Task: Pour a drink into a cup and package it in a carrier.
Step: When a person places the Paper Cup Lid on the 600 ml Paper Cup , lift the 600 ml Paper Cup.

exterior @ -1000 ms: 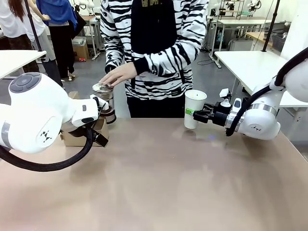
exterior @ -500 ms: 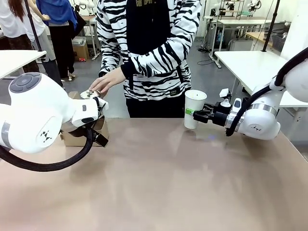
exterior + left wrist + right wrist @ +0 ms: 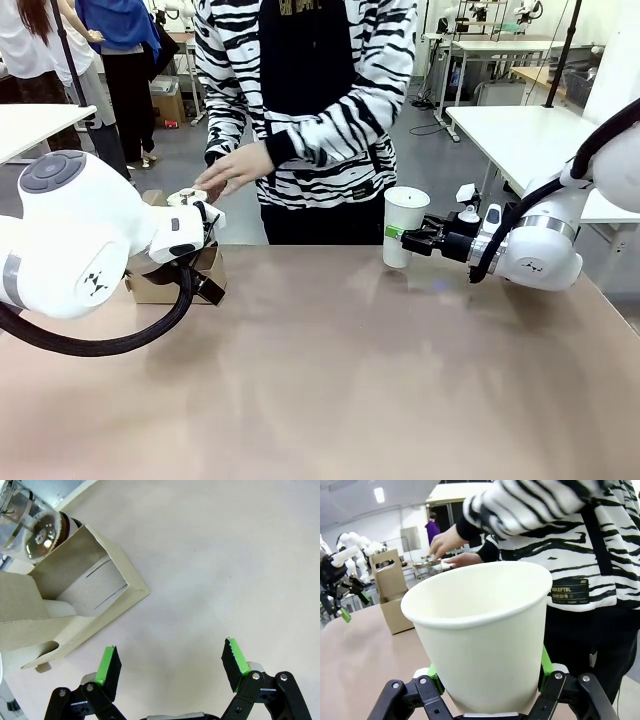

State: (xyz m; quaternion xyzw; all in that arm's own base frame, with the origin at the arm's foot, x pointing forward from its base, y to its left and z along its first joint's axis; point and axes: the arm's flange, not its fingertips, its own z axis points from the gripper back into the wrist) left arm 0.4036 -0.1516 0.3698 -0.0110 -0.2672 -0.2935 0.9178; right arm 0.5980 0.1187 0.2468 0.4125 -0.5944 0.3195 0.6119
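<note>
The desk (image 3: 330, 380) has a smooth, pinkish-tan top with a soft sheen. Behind it the room is a workshop with a grey floor and several white tables (other people stand far back at the left). One person in a black-and-white striped top stands at the desk's far edge.

There is one cup (image 3: 405, 215), white and open-topped, one brown cardboard carrier (image 3: 75, 595) and one glass carafe (image 3: 30, 525). Two arms work the desk.

The right end effector (image 3: 490, 690) is clamped on the cup's lower wall and holds it upright near the far edge, right of the middle. I cannot tell whether its base touches the desk.

The left end effector (image 3: 170, 652) has its fingers spread wide and holds nothing, poised over bare desk just beside the carrier.

The carrier sits near the far-left corner with the carafe just behind it, and the person's hand (image 3: 235, 168) hovers above the carafe's top.

The middle and near stretch of the desk lies open between the arms.
</note>
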